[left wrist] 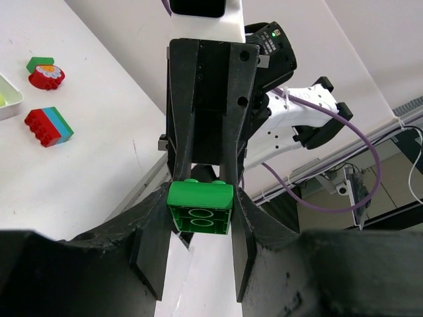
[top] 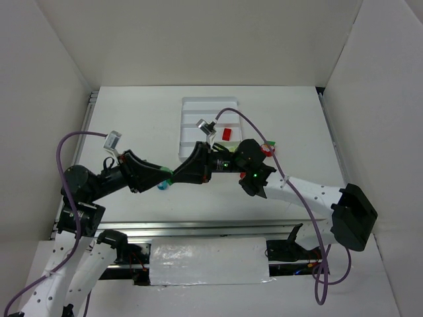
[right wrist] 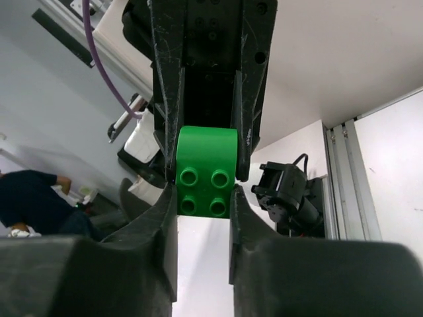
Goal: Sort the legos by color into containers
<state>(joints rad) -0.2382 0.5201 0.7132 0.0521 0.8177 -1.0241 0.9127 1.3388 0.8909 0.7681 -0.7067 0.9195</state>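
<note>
Left pincer (left wrist: 199,198), right pincer (right wrist: 203,198), gripping green lego (right wrist: 206,155)

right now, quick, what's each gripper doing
left gripper: closed, holding the green brick.
right gripper: closed on the green brick too, from the opposite end.

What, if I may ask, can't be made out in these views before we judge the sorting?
Top view: the right arm covers the near end of the tray.
Left wrist: the left edge cuts the tray to one corner.
Both wrists: fingers flank the green brick; one brick or two, unclear.
</note>
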